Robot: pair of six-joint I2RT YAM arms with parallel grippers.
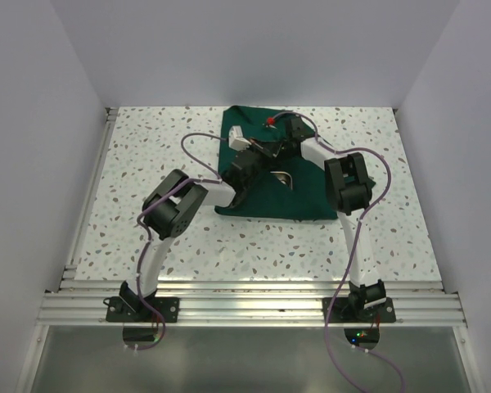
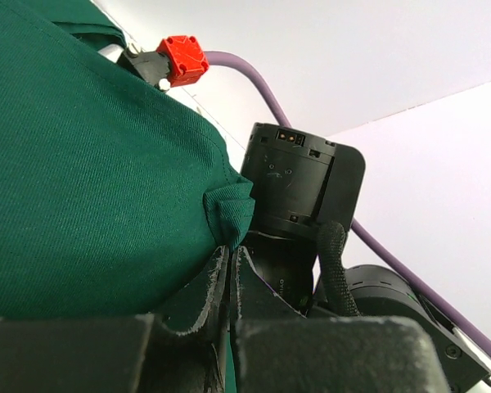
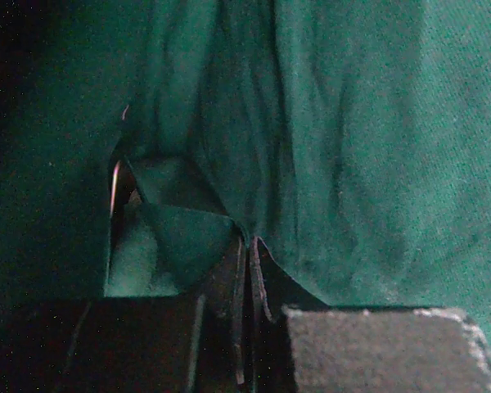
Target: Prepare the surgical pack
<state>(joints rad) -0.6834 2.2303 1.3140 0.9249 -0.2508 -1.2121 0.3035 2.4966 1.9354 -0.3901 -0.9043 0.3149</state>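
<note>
The surgical pack [image 1: 303, 201] lay toward twelve o'clock on the table [image 1: 147, 164]. The left gripper [image 2: 229, 282] and right gripper [image 3: 247, 274] were each clenched on a fold of it. Pulling unevenly could slip a thin pinch free.

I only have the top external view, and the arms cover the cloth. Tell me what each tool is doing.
Observer: In the left wrist view, the left tool is shut on a bunched corner of the surgical pack.
Operator: Now the right one.
Observer: In the right wrist view, the right tool is also shut, pinching a fold of the pack where the creases meet.
Operator: Report anything showing between the folds.
Observer: Left of that tool, a gap between folds shows a thin bright edge. I cannot tell what it is.
</note>
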